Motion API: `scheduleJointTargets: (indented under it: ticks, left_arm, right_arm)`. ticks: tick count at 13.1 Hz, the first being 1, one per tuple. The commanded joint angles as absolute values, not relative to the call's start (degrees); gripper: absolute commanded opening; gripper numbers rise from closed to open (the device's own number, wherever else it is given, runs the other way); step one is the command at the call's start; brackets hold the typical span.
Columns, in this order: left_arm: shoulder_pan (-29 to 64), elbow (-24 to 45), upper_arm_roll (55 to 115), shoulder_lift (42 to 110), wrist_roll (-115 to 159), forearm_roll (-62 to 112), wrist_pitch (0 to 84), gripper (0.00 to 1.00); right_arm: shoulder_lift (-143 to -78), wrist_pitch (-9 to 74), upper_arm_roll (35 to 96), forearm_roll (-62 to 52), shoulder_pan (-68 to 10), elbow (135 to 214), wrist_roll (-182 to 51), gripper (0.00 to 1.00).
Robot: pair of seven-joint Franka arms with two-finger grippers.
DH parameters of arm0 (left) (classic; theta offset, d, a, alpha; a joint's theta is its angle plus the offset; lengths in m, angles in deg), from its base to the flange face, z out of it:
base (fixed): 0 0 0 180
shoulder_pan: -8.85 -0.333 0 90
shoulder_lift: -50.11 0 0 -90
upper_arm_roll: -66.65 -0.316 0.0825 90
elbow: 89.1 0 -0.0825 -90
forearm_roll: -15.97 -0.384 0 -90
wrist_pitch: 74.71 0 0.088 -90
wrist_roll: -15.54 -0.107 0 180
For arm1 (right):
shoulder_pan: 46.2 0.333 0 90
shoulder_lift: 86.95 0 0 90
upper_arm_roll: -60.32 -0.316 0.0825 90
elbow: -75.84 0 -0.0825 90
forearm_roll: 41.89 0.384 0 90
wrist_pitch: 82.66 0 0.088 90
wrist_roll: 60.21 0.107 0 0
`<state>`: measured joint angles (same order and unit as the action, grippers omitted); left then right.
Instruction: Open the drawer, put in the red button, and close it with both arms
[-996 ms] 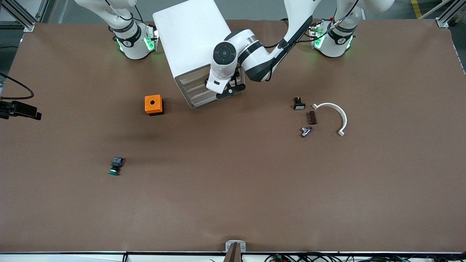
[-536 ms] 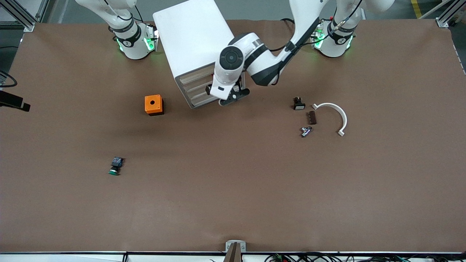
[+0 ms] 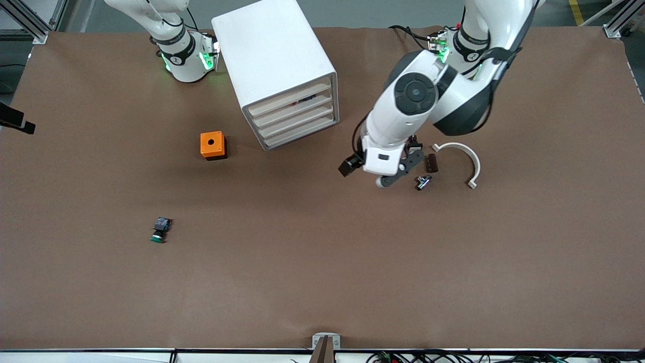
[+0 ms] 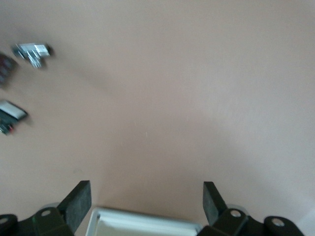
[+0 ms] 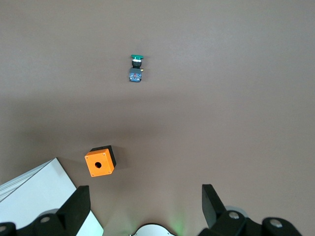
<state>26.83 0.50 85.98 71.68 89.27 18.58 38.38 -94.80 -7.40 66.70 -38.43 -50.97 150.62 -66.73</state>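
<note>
The white drawer cabinet (image 3: 274,55) stands near the arms' bases, and its several drawer fronts look shut. The red button likely shows as a small red-ended part between the cabinet's drawer fronts. My left gripper (image 3: 403,169) is open and empty in the left wrist view (image 4: 146,196). It hangs over the table beside a group of small parts, away from the cabinet. My right gripper (image 5: 145,199) is open and empty, held high to the side of its own base, at the front view's left edge. Its wrist view takes in a corner of the cabinet (image 5: 34,196).
A green-capped button (image 3: 159,230) lies toward the right arm's end, nearer the front camera, also in the right wrist view (image 5: 136,69). An orange box (image 3: 212,145) sits beside the cabinet. A metal fitting (image 3: 423,182), a brown block (image 3: 431,162) and a white curved piece (image 3: 466,154) lie near my left gripper.
My left gripper has left the cabinet's drawer fronts and swung toward the left arm's end, now over the small parts. The drawer fronts are now uncovered.
</note>
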Motion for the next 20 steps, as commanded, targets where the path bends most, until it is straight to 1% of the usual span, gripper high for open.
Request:
scheduleJointTargets:
  ticks: [1, 5, 9, 11, 13, 16, 17, 20]
  left_arm:
    - [21.4, 0.0, 86.5, 69.0, 82.9, 16.9, 34.6, 1.0]
    - [14.4, 0.0, 86.4, 65.6, 75.8, 15.3, 30.8, 1.0]
    - [10.0, 0.0, 86.5, 62.4, 68.9, 12.4, 25.0, 1.0]
    - [8.2, 0.0, 86.5, 60.6, 67.1, 12.4, 24.0, 1.0]
    - [6.4, 0.0, 86.4, 58.9, 63.4, 12.5, 23.8, 1.0]
    - [3.1, -0.1, 86.5, 57.4, 54.1, 12.5, 23.8, 1.0]
    - [2.2, -0.1, 86.5, 56.7, 51.3, 12.5, 23.7, 1.0]
    - [-1.0, 0.0, 86.5, 54.9, 44.7, 12.5, 23.7, 1.0]
  right_arm:
    - [-92.3, -7.1, 66.2, -39.8, -51.0, 153.0, -67.3, 1.0]
    - [-91.8, -7.3, 66.7, -39.4, -50.9, 152.7, -67.5, 1.0]
    - [-90.2, -7.0, 66.3, -40.2, -50.4, 153.4, -70.8, 1.0]
    - [-89.2, -6.8, 66.3, -40.5, -49.3, 154.0, -70.8, 1.0]
    - [-85.4, -4.1, 66.4, -40.8, -48.3, 159.4, -70.8, 1.0]
    - [-77.0, 2.8, 66.4, -40.8, -48.2, 171.3, -70.4, 1.0]
    - [-76.1, 3.4, 66.5, -40.9, -47.1, 172.7, -70.0, 1.0]
    - [-75.7, 3.5, 66.3, -41.0, -46.4, 172.9, -67.9, 1.0]
